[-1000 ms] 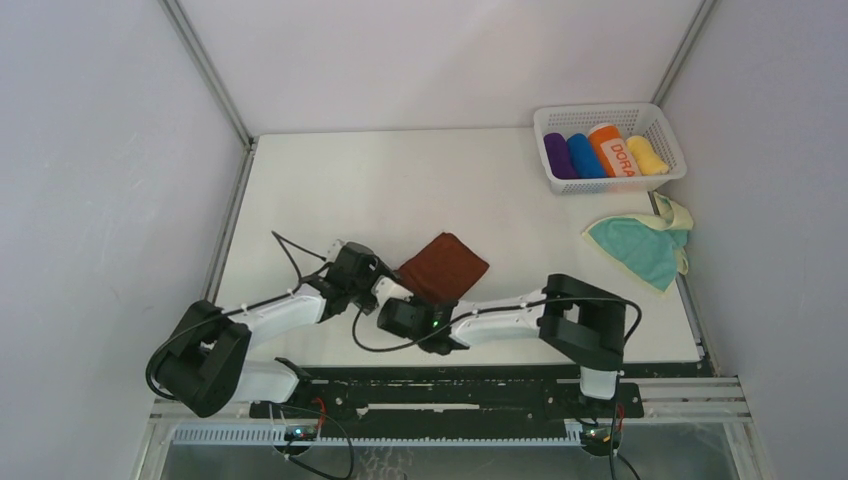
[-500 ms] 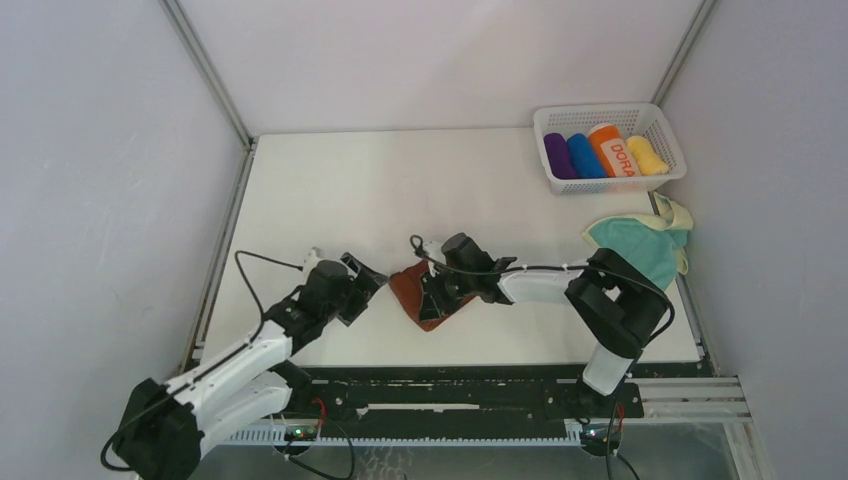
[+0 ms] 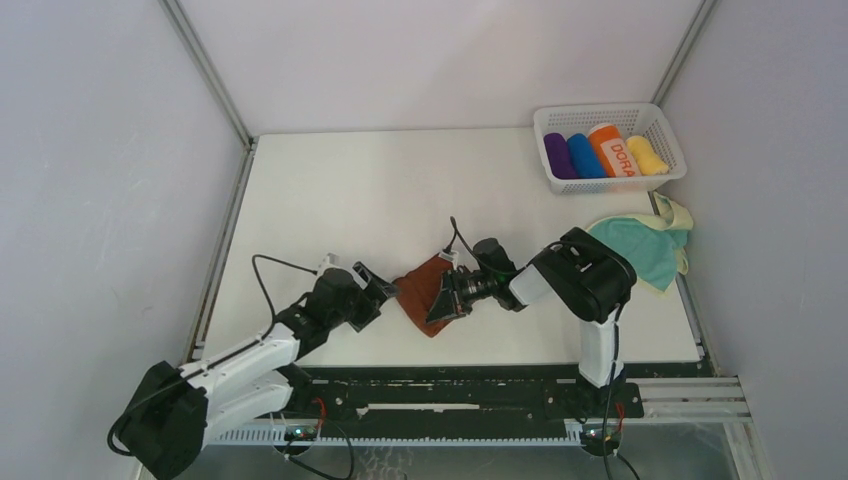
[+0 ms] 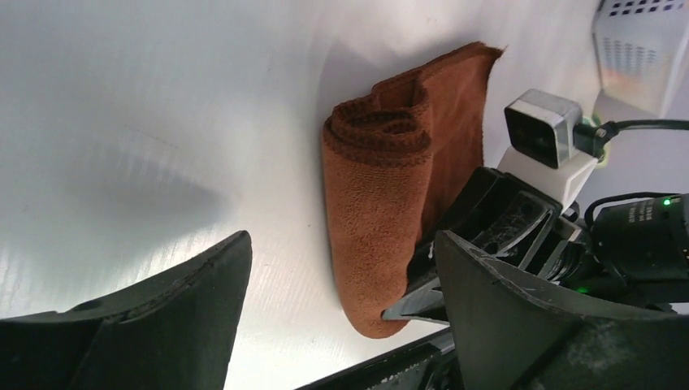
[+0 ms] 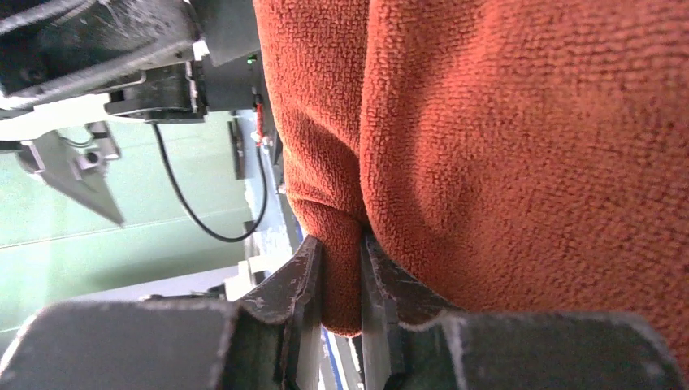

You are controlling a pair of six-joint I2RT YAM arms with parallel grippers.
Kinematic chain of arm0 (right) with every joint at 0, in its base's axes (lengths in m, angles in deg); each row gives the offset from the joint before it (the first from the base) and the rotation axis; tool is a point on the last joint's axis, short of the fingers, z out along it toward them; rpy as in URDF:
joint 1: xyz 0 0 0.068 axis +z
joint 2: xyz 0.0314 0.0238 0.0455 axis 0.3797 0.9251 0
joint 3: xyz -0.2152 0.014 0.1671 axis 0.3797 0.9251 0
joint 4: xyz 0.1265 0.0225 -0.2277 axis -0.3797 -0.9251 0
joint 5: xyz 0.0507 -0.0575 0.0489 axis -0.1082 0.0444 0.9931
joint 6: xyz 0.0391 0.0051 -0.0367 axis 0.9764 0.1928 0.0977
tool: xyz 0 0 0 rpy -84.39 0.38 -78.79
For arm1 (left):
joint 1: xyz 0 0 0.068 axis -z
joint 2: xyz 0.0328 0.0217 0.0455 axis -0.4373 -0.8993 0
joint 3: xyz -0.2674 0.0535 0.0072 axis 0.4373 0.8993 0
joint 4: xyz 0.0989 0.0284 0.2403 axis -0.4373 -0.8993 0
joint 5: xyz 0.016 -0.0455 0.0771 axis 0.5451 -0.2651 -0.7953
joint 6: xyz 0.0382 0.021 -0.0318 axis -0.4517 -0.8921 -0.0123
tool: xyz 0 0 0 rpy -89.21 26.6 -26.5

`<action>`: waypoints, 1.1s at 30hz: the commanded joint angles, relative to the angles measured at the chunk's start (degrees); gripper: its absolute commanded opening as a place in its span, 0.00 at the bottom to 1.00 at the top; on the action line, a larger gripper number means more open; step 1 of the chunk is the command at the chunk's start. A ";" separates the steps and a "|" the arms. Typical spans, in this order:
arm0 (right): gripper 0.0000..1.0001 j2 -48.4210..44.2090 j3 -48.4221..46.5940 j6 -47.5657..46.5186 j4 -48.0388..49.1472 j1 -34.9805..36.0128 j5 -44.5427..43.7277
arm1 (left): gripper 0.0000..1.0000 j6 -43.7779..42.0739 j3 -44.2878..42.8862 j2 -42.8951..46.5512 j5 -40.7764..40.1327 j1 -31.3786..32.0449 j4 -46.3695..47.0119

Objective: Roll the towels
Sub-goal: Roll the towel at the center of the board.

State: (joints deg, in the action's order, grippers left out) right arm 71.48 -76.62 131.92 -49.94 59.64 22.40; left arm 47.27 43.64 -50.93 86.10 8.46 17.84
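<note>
Rust-brown towel is mid-roll near the table's front edge, right tool clamped on a fold, left tool spread apart just beside; next likely needs the roll tightened, while the teal towel waits unrolled by the basket.

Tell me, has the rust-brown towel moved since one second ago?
Yes. The rust-brown towel has shifted toward the near edge of the table, farther from the white basket. It is now bunched, and the right claw pinches it.
</note>
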 commanded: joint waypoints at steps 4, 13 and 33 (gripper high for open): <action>0.04 6.72 1.92 8.65 9.38 -2.43 2.71 | 0.84 -1.13 -4.13 -7.87 1.73 0.95 7.39; 0.07 7.34 0.67 6.53 4.78 -2.69 2.12 | 0.78 -1.59 -7.97 -17.86 2.15 1.08 10.42; 0.50 -22.78 -12.73 -25.28 -48.67 8.01 -31.69 | 0.29 1.75 -13.02 -19.70 -5.44 1.55 -9.47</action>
State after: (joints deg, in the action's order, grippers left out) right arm 57.76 -85.43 118.23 -83.31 62.96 7.21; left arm 48.93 33.57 -71.91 84.68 9.75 18.06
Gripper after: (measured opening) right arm 0.474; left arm 0.303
